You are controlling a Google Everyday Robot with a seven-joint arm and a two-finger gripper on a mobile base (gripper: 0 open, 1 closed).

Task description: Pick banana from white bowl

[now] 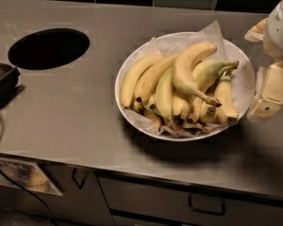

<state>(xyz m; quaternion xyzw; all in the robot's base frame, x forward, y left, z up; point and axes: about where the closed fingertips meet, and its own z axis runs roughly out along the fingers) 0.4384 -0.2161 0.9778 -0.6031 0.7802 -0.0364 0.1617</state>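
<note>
Claw: the claw [272,91] hangs at the right edge of the view, just outside the right rim of the white bowl [118,95] and well above the tabletop [85,112].
Claw state: fully open; it has hold of nothing that shows.
Arm pose: a pale, blocky arm segment enters from the upper right corner and runs downward, with the cream-coloured claw parts below it; most of the arm is cut off by the frame.
Banana: the banana [186,69] lies to the left of the claw, on top of the pile in the bowl. It is strongly curved, its thin stem pointing down and toward the claw and ending in a dark tip. It is apart from the claw.
Other bananas: straighter ones are bunched under and around it.
Bowl lining: crinkled white paper [212,34] rises above the rim on the side near the claw.
Round hole: a dark round opening [48,48] in the tabletop, well to the left of the claw, beyond the bowl.
Drawer handle: a dark handle [206,208] on the cabinet front, below and left of the claw.
</note>
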